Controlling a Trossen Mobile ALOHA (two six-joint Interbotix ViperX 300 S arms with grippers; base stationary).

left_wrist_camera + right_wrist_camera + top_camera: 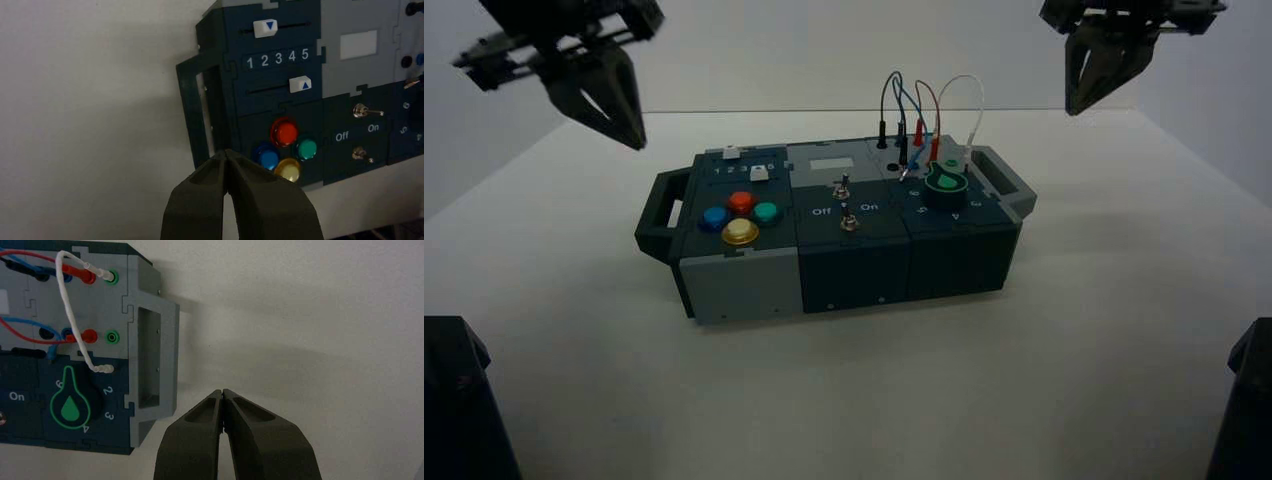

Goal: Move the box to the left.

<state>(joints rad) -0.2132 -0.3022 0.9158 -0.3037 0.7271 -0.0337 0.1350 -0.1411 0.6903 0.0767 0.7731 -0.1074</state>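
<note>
Two grippers aloft, both empty, fingertips pressed together. Left gripper [629, 135] at 10 o'clock of box [824, 225], above its left handle [662, 212]. Right gripper [1079, 100] at 2 o'clock, beyond right handle [1004, 180]. Box mid-table [1064, 330], untouched.

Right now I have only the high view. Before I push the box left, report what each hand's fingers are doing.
Observer: The left wrist view shows the left hand shut, tips together, next to the left handle of the box.
Operator: Now the right hand.
Observer: The right wrist view shows the right hand shut too, just outside the right handle and not touching it.
Operator: Give me the switches.
Observer: The upper toggle has its lever leaning toward On.
</note>
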